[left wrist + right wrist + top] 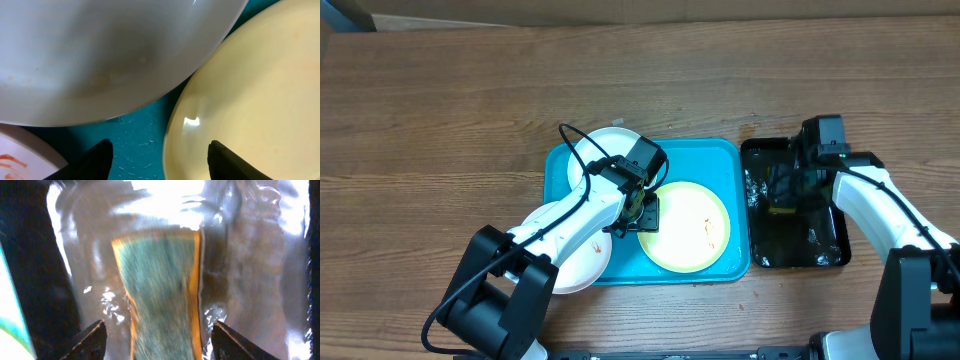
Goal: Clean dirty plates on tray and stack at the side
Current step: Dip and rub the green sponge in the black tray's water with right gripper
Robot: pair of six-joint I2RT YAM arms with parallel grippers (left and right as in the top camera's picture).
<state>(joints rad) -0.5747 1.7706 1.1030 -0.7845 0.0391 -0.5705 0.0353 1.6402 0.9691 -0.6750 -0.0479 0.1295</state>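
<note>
Judging from how things lie, the biggest risk sits on the tray (725,160), mid-frame in the overhead view: all three plates are crowded on it and none is stacked at the side yet. The yellow-green plate (690,228) fills its right half. One white plate (610,145) overhangs the upper-left rim, and a smudged white plate (588,265) overhangs the lower-left. They lie so close that lifting or pushing one could drag a neighbour or tip an overhanging plate off the rim.

The black tray (830,255), right of frame, looks wet. The sponge (162,295) lying in it could slip from a grip or drip across the table.

The left gripper (160,162) hangs low over the bare strip of tray between the plates, jaws spread and holding nothing. One finger sits by the yellow-green plate's rim, though I cannot tell whether it touches. The right gripper (160,340) hovers over the sponge, jaws apart on either side of it, with a gap showing at both edges. The picture is blurred, but nothing looks clamped.
</note>
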